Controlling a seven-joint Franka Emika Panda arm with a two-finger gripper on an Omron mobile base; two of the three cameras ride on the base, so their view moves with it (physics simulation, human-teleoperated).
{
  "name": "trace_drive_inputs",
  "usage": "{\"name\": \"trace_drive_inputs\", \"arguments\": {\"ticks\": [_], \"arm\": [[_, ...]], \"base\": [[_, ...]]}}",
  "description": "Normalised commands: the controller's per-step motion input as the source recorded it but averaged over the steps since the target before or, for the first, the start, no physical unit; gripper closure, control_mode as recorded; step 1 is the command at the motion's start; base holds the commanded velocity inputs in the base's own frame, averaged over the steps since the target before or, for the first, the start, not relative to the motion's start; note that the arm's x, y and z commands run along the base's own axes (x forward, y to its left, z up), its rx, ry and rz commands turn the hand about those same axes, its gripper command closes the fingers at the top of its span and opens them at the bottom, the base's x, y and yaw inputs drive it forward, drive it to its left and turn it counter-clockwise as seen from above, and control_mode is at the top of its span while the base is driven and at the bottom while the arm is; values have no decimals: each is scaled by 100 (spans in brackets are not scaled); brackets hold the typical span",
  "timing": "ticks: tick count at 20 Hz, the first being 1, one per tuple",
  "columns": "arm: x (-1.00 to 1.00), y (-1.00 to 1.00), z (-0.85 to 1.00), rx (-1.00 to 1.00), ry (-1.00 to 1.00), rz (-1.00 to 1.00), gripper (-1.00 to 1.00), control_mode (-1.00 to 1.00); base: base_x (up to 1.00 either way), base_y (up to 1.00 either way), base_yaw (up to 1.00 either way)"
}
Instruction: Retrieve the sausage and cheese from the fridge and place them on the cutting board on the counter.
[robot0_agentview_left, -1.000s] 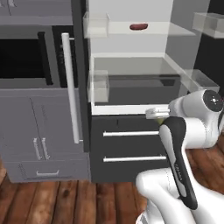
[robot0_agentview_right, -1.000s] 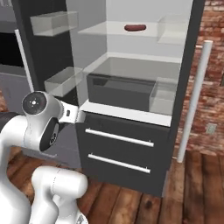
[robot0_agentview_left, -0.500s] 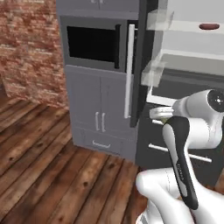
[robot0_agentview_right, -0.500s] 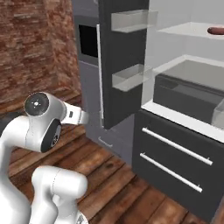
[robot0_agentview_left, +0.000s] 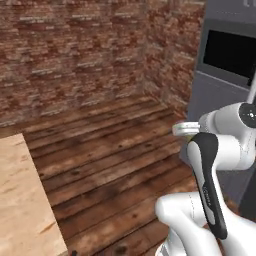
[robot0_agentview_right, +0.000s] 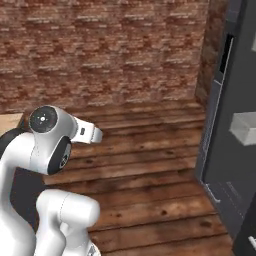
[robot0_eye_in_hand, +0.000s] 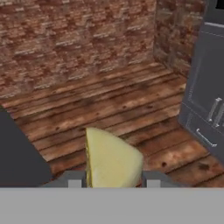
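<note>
Two things fill most of the base views: a red brick wall (robot0_agentview_left: 75, 55) at the far side and a dark plank floor (robot0_agentview_left: 110, 170) before it. A second ago the open fridge with its shelves and the sausage stood right ahead; now the base has swung left, so the whole scene has slid and just the grey oven cabinet (robot0_agentview_left: 220, 95) sits at the right edge of the left base view, with the fridge's dark door edge (robot0_agentview_right: 227, 150) at the right in the right base view. A corner of the light wooden counter (robot0_agentview_left: 22, 200) comes in at the near left. That reads as the carry stage: the robot seems to be heading from the fridge toward the counter, with the board not yet in sight.

Smaller, in the hand view, the claw (robot0_eye_in_hand: 113, 180) pinches the cheese (robot0_eye_in_hand: 111, 159), a pale yellow wedge standing up between the two tips and held above the floor.
</note>
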Motion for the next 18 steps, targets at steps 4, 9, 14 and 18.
{"name": "trace_drive_inputs", "arguments": {"ticks": [4, 9, 14, 18], "arm": [[0, 0, 0, 0, 0, 0, 100, 100], [0, 0, 0, 0, 0, 0, 100, 100], [0, 0, 0, 0, 0, 0, 100, 100], [0, 0, 0, 0, 0, 0, 100, 100]], "base": [[-9, 0, 100], [-9, 0, 100], [-4, 0, 100], [-3, -1, 100]]}}
